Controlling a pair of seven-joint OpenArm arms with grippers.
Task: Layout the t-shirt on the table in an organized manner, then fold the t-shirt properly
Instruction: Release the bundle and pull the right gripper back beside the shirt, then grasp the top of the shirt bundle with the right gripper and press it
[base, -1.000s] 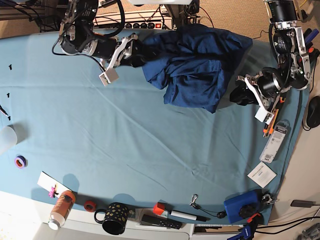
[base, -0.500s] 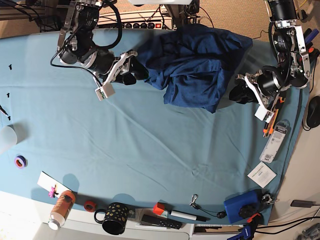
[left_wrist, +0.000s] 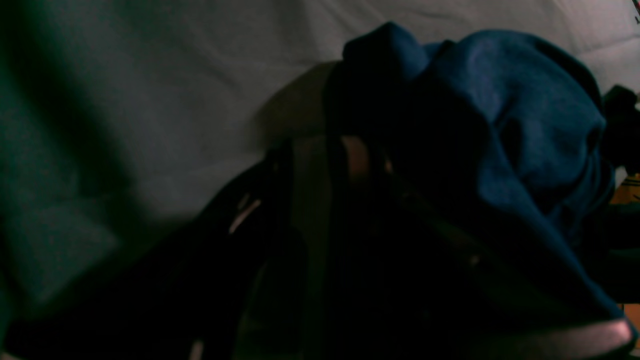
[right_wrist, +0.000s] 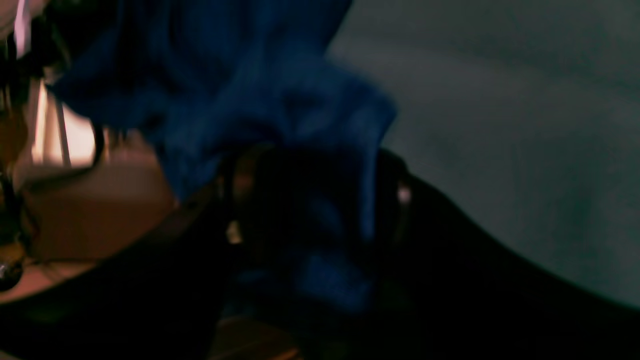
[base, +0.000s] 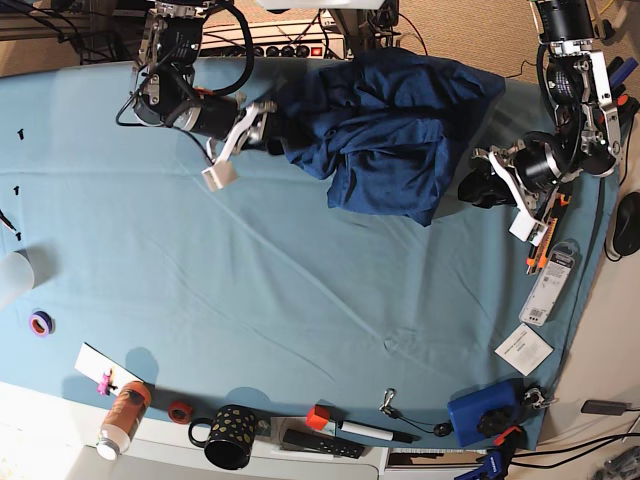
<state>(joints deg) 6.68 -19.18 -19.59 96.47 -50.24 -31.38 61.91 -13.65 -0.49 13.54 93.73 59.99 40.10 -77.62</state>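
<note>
**At the far table edge: shirt bunched between both grippers**

The right gripper (base: 272, 132) is closing on navy cloth at the t-shirt (base: 395, 130)'s 9 o'clock edge. The left gripper (base: 478, 188), at 4 o'clock, cannot be judged. Open table (base: 300, 290) is left toward 6 o'clock.
</note>
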